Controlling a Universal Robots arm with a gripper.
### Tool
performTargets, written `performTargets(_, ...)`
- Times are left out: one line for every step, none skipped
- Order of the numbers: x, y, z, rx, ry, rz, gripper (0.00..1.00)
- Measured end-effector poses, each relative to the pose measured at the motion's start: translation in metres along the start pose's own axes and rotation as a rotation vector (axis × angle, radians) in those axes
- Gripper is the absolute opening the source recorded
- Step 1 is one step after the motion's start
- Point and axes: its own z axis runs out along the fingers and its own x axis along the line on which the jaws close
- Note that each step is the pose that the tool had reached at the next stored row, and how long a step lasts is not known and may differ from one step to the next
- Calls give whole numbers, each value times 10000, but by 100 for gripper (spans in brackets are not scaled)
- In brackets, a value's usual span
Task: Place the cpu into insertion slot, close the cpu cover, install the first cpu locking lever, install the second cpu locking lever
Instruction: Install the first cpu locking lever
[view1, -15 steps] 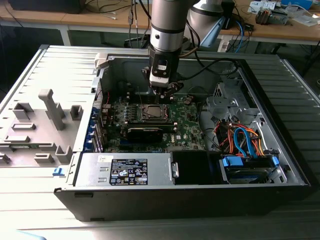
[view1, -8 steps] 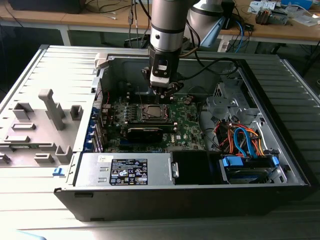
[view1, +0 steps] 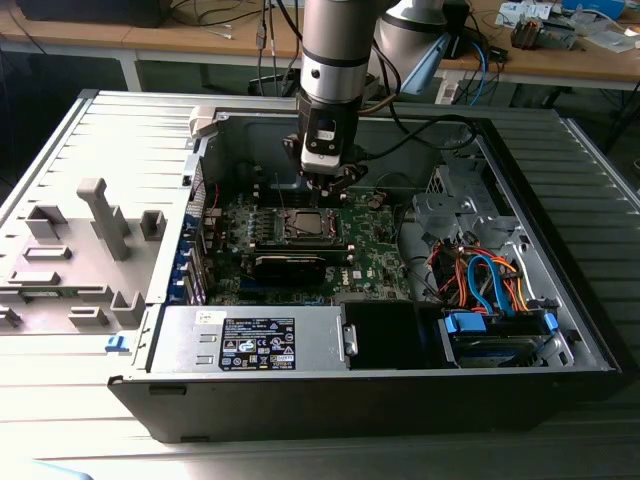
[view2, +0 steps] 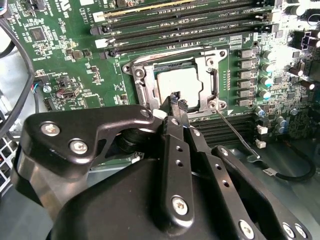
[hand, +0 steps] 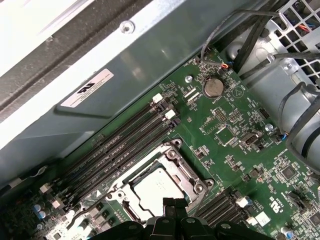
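The cpu (view2: 176, 85) sits seated under the closed cpu cover (view2: 141, 82), fragile-looking; end effector (view2: 176, 102) fingers together, holding nothing, just beside its edge.

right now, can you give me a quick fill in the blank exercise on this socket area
1. The cpu lies inside the insertion ____.
2. The cpu cover lies flat around the chip, so it is ____.
3. The tool hangs just above the socket, holding ____.
4. The long black memory slots run beside the socket on a ____ circuit board.

Missing words: slot; closed; nothing; green
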Motion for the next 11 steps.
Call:
performTargets(0, 0, 0, 0, -1, -13, 11)
performTargets(0, 0, 0, 0, -1, -28, 11)
performTargets(0, 0, 0, 0, -1, -42, 11)
performTargets(0, 0, 0, 0, -2, -58, 11)
performTargets(0, 0, 0, 0, -2, -73, 11)
performTargets(0, 0, 0, 0, -3, -97, 11)
performTargets(0, 0, 0, 0, -4, -115, 11)
performTargets(0, 0, 0, 0, -5, -136, 11)
performTargets(0, 0, 0, 0, -5, -155, 11)
performTargets(0, 0, 0, 0, -6, -180, 11)
performTargets(0, 0, 0, 0, -7, -213, 11)
